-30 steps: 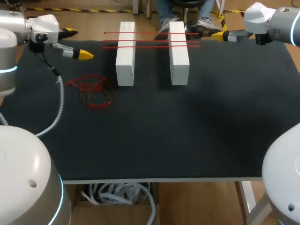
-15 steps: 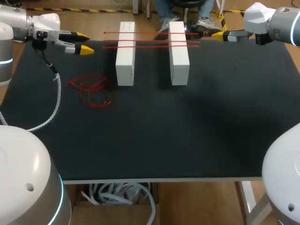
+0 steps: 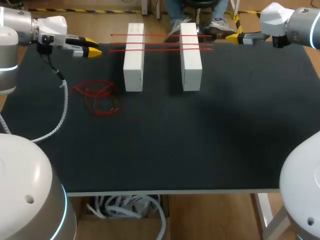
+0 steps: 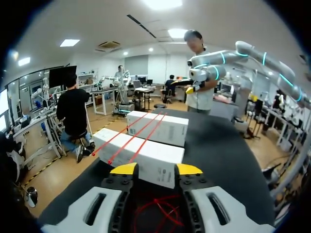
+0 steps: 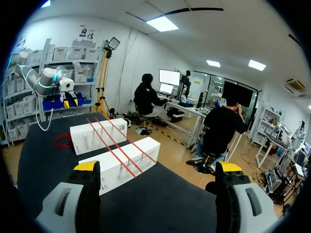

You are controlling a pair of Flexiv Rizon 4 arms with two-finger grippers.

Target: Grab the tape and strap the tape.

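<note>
So the black desk (image 3: 210, 150) takes up most of the shot. The left arm (image 3: 20, 30) sits at the far left corner and the right arm (image 3: 295, 20) at the far right. The left jaws are a modest way open with nothing in them. The right jaws are spread wide and also empty.

Two white rectangular blocks (image 3: 133, 57) stand side by side toward the far edge. Three straight red tape strips (image 3: 160, 43) lie across their tops, running left to right.

The piece to grab looks like one of those strips, not the loose tangle of red tape (image 3: 97, 97), flat on the desk left of the blocks. The tangle sits just to the near side of the left jaws and below them; the left wrist view shows it under the fingers. It's thin, floppy, looped stuff with no real long axis. The left arm is right by the strips' left ends, so I'd guess it keeps moving level to the right, toward them.
</note>
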